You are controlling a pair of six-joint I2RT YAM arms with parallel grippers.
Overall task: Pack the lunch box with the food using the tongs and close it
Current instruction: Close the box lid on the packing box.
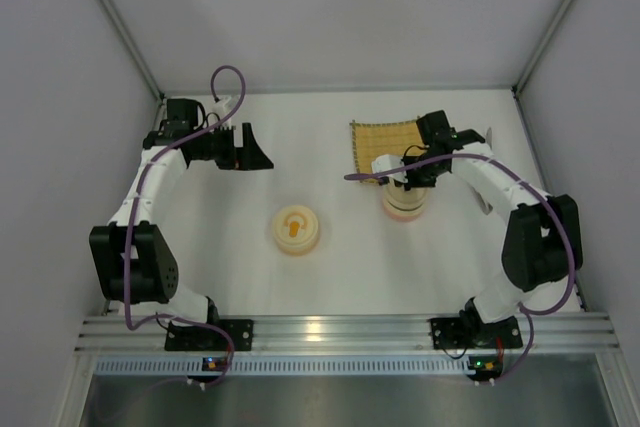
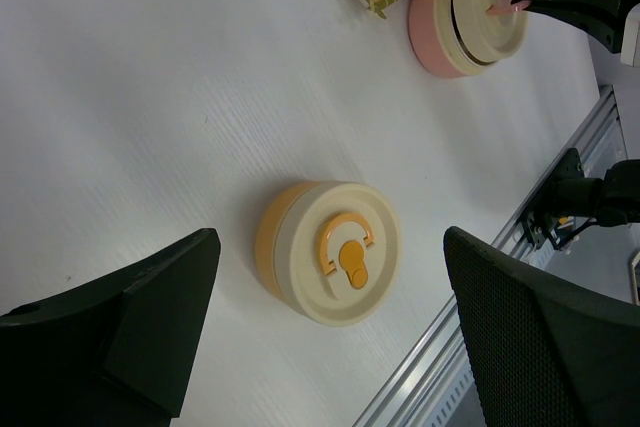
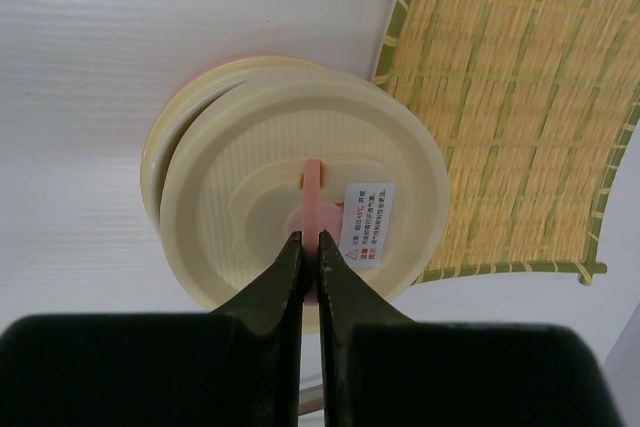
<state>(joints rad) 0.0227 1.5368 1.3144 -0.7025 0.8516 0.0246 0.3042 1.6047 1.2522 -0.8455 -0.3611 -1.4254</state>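
Left claw [image 1: 250, 147] spread wide, far-left, holding nothing. Orange box [image 1: 296, 230] on middle of surface [image 1: 330, 277], lidded. Right claw [image 3: 309, 247] pinches lid [image 3: 240, 177] by its pink handle [image 3: 312, 182], lid off-centre over pink box [image 2: 428, 27], just beside mat [image 1: 385, 144]. Likely closing: centre lid over rim, lower level. Lid round, no long axis, top up.

The cream round plastic lid [image 3: 300, 197] covered the pink round lunch box [image 2: 428, 25] beneath it, so I could not see inside. The right end effector [image 3: 309, 242] hid the lower part of the thin pink plastic handle [image 3: 312, 182] it pinched. Print on the small white label [image 3: 366, 224] was too small to read. The yellow woven mat [image 3: 520, 117] ran past the top and right edges of the right wrist view, and from above the right arm covered its right side.
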